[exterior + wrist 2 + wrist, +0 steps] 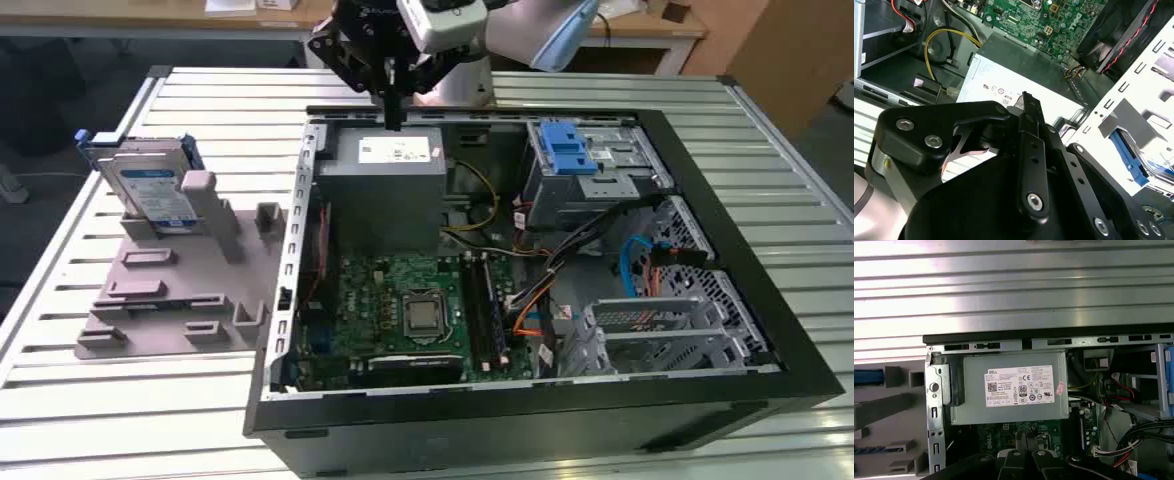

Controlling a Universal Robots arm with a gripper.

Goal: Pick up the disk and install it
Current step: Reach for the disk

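Hand: the black linked hand is closest to the lens in both wrist views. Its fingers are drawn together with nothing between them. In the exterior view the hand points down, close over the far edge of the power box.
Power box: a large grey metal box with a white sticker, sitting in the far corner of the open computer case.
Disk: the disk stands upright in a grey stand, outside the case. It is well apart from the power box, on the exterior view's left of it. The silver body with its white-and-blue label sits in a blue frame, and the hand is not touching it.
Drive cage: a grey metal cage with a blue latch, inside the case on the exterior view's right of the power box, with no drive in it.
Motherboard: a green board lying flat, just on the near side of the power box.
Cables: yellow, orange and black leads run between the power box and the cage.
Bench: the slatted metal bench carries both the case and the stand.
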